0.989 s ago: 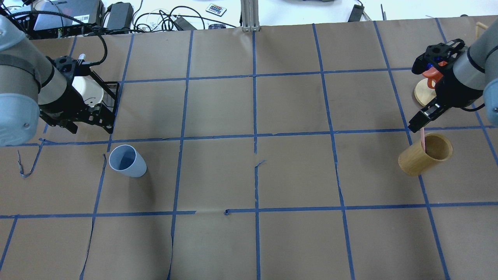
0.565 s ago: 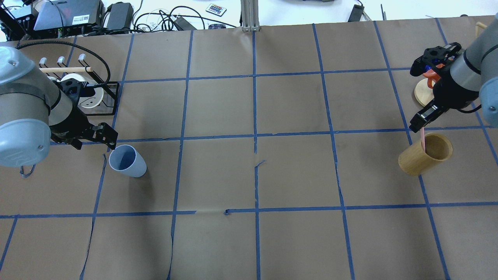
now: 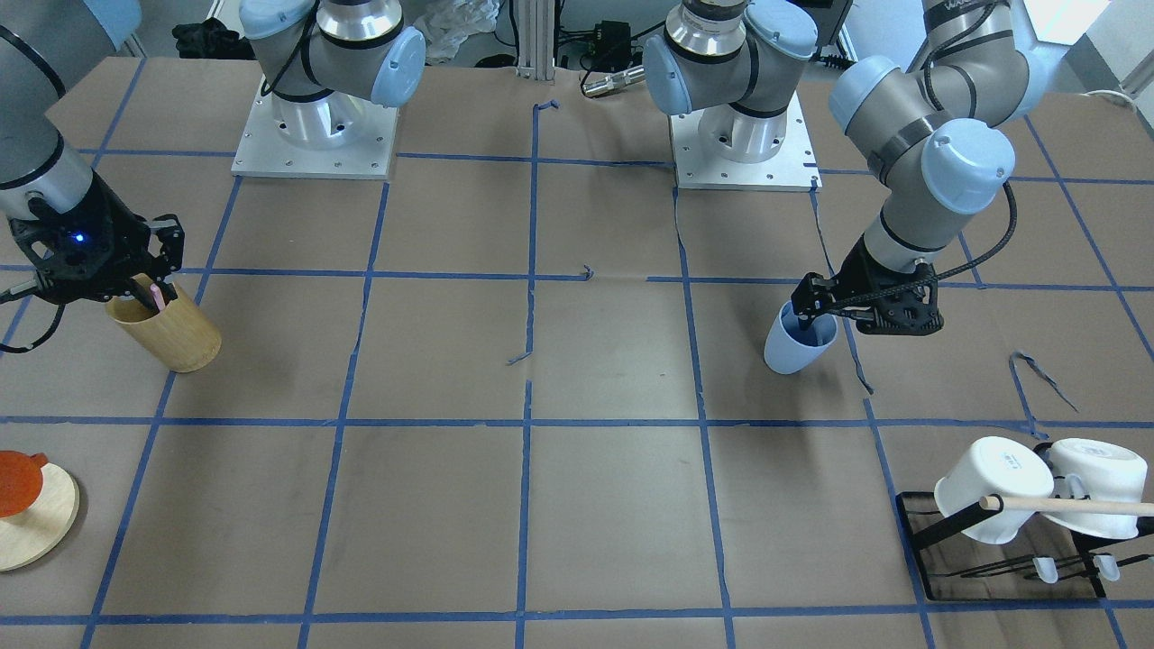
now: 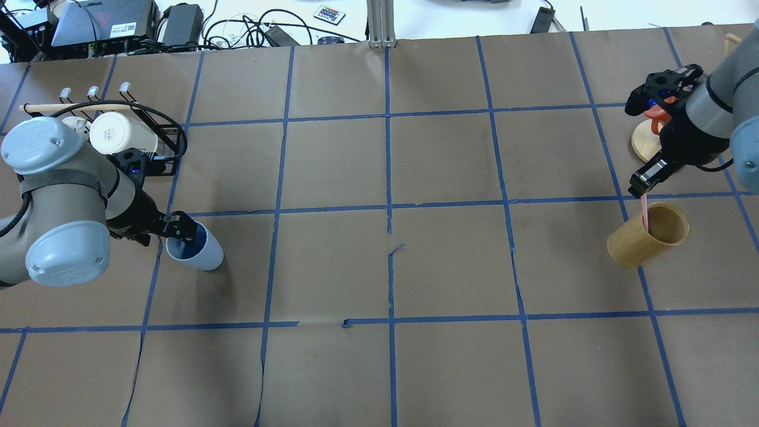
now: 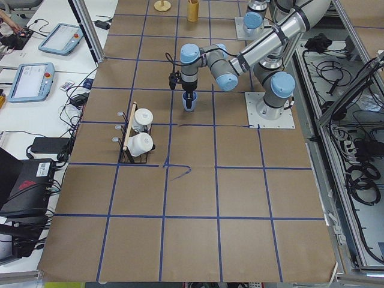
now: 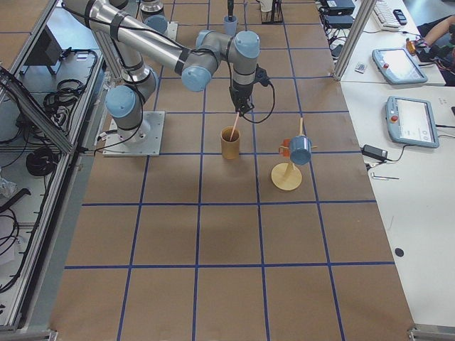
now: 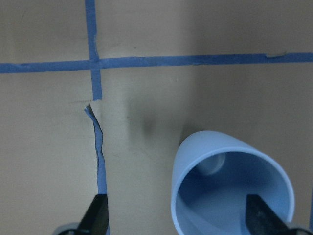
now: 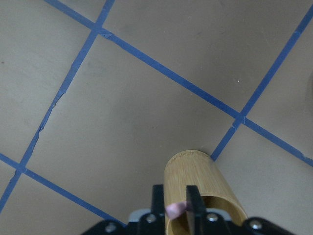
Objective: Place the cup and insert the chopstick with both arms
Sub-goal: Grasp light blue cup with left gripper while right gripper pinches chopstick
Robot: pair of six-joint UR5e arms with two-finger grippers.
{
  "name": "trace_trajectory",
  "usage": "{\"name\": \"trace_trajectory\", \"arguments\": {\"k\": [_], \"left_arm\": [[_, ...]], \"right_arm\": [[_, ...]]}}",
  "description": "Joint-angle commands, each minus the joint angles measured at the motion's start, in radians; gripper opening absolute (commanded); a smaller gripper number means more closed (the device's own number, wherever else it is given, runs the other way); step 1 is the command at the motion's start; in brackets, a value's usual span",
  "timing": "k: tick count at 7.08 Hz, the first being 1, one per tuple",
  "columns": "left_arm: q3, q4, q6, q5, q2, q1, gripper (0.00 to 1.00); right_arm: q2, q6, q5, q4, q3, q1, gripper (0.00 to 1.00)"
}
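Observation:
The light blue cup [image 4: 201,254] stands upright on the brown paper at the left, and also shows in the front view [image 3: 792,350]. My left gripper [image 4: 179,232] is open at its rim. In the left wrist view one finger [image 7: 260,218] is inside the cup [image 7: 195,152] and the other [image 7: 95,218] is outside its wall. My right gripper [image 4: 641,181] is closing on the top of the pink chopstick [image 4: 644,212]. The chopstick's lower end stands in the tan bamboo cylinder [image 4: 637,243]. The right wrist view shows the gripper [image 8: 176,203] closing on the pink tip [image 8: 174,210].
A black rack with white mugs [image 4: 121,133] and a wooden rod [image 3: 1073,507] stands just beyond my left arm. A round wooden stand [image 4: 643,142] with an orange piece is behind my right gripper. Blue tape lines grid the paper.
My left arm has swung from the mug rack down to the cup, and its open jaw now straddles the cup's wall. The right gripper has barely moved and is closing on the chopstick.

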Motion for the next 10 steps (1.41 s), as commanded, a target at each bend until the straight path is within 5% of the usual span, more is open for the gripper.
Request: {"name": "trace_trajectory", "arguments": {"k": [1,2,5,8,10], "left_arm": [[-0.006,0.010,0.077,-0.002,-0.018,0.000,0.16],[-0.007,-0.002,0.072,-0.003,-0.028,0.000,0.00],[0.008,-0.011,-0.019,-0.027,0.014,-0.061,0.00],[0.170,-0.032,-0.659,-0.031,-0.017,-0.451,0.00],[0.244,0.024,-0.923,-0.111,-0.143,-0.578,0.00]], "right_arm": [[-0.001,-0.001,-0.001,-0.001,-0.006,0.000,0.09],[-0.001,0.003,-0.001,0.000,-0.017,0.000,0.00],[-0.006,0.007,-0.019,0.017,-0.056,0.000,0.00],[-0.011,-0.003,-0.050,0.038,-0.059,0.000,0.00],[-0.024,0.003,-0.050,0.051,-0.075,-0.002,0.00]]}}
